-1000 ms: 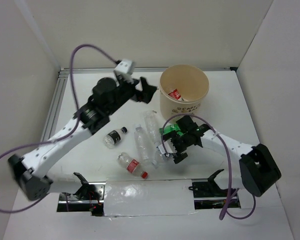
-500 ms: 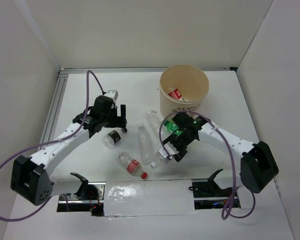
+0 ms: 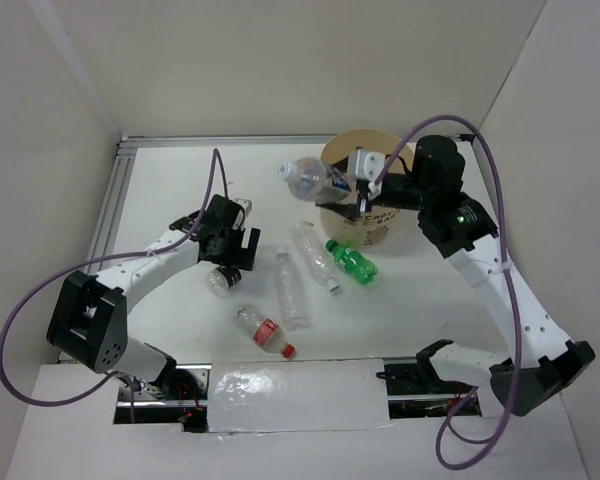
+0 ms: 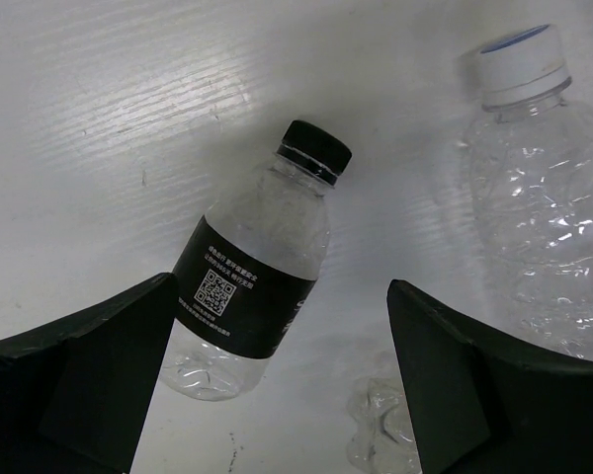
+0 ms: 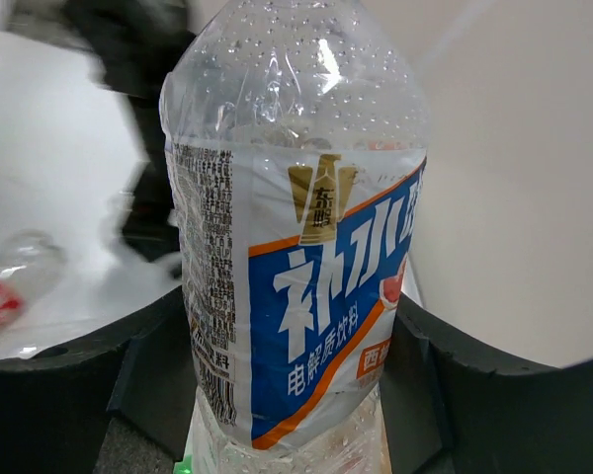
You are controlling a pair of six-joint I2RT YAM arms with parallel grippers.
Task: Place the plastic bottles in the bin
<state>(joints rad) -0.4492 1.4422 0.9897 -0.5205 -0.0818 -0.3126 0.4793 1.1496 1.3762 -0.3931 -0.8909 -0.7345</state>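
**Blue-white bottle raised at the bin**

Right pincer [image 3: 352, 188] is clamped on a blue-white bottle [image 3: 305, 178], held aloft at the bin's [image 3: 380, 222] left rim. Left pincer [image 3: 231, 258], jaws wide apart, hovers over a black-label bottle [image 4: 252, 296] lying on the worktop [image 3: 170, 190]. A green bottle [image 3: 351, 260] and a red-label bottle [image 3: 263, 333] lie nearby

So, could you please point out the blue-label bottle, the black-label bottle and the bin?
blue-label bottle [image 5: 316, 316]: right wrist view, on its label.
black-label bottle [image 4: 242, 296]: left wrist view, on its label.
bin [image 3: 390, 226]: top view, on its outer wall.
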